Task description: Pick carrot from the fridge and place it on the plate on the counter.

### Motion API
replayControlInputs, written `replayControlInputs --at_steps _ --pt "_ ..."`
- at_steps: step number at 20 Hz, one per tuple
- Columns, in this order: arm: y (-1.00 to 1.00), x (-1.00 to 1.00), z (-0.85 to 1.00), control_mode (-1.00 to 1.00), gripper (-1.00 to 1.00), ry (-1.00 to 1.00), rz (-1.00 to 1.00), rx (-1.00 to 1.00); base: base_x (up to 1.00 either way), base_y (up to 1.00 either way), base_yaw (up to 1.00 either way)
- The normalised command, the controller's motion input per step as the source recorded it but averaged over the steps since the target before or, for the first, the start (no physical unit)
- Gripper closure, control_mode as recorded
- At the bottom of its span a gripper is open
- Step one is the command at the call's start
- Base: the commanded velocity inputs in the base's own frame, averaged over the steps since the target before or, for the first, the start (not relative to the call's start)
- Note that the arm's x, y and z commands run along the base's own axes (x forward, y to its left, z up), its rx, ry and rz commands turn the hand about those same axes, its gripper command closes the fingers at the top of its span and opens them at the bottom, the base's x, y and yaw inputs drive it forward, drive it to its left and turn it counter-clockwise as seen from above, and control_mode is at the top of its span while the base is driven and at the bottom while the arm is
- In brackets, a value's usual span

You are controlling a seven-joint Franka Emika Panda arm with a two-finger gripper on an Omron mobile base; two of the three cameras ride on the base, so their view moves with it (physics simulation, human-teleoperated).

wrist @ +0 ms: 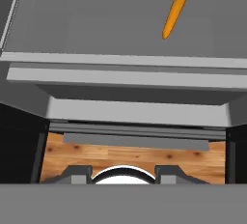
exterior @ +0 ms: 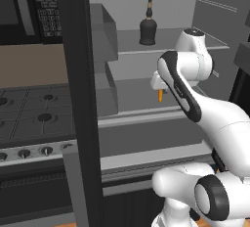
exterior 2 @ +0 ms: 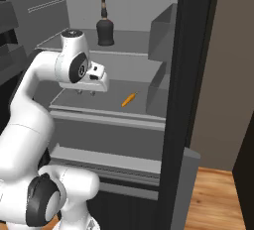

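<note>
Orange carrot (exterior 2: pixel 129 99) lies loose on the fridge (exterior 2: pixel 193 75) shelf. Gripper (exterior 2: pixel 85 93) hovers beside it holding nothing, jaw gap unclear, likely lining up

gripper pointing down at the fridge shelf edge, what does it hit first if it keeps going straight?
Likely the front lip of the fridge shelf or the ledges below it, not the carrot, which lies further in and off to one side. The gripper hangs above that edge; depth is unclear.

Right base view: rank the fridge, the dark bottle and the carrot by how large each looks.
1. fridge, spanning the frame top to bottom.
2. dark bottle on the upper shelf, though farther from the camera.
3. carrot, a short stick on the middle shelf.
</note>
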Motion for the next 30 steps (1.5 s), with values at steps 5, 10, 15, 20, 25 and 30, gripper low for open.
replayControlInputs --at_steps 5,10,15,20,25,30 --pt "-0.22 0.00 -0.12 -1.00 -1.00 -0.04 0.00 0.00 0.00 0.00 0.00" --pt "-0.47 0.00 -0.42 -1.00 -1.00 -0.09 0.00 0.00 0.00 0.00 0.00" --pt "-0.34 0.03 -0.48 -1.00 -1.00 -0.10 0.00 0.00 0.00 0.00 0.00" --pt "-0.13 0.17 -0.53 -1.00 -1.00 -0.11 0.00 0.00 0.00 0.00 0.00" --pt "-0.02 0.20 -0.43 -1.00 -1.00 -0.06 -0.02 0.00 0.00 0.00 0.00" --pt "0.00 0.38 -0.15 -1.00 -1.00 0.00 -0.05 0.00 0.00 0.00 0.00"
